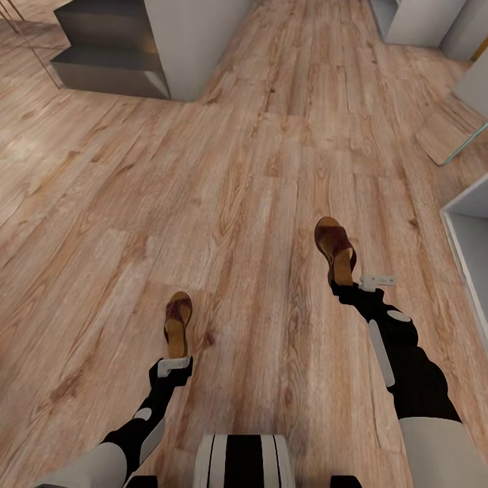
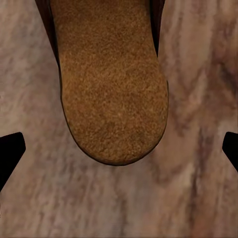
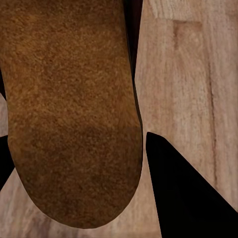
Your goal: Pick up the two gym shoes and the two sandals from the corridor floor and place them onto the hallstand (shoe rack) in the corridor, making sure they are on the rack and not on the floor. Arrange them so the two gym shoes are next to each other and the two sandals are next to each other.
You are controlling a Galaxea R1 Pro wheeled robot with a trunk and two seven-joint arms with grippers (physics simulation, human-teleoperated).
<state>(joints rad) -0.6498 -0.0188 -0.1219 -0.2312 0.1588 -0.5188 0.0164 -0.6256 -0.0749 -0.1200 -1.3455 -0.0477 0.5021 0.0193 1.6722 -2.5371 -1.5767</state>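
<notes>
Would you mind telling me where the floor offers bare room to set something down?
Bare planks lie between the left sandal and right sandal, and across the wide corridor floor ahead, up to the grey cabinet. It is crowded only at the left sandal's heel, where the left gripper sits.

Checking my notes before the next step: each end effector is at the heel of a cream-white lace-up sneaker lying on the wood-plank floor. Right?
Not quite. The shoes are brown open-heel slip-on sandals, not sneakers: the head view shows one at the left end effector and the other held in the right end effector, raised above the light-brown wood-grain plank floor.
</notes>
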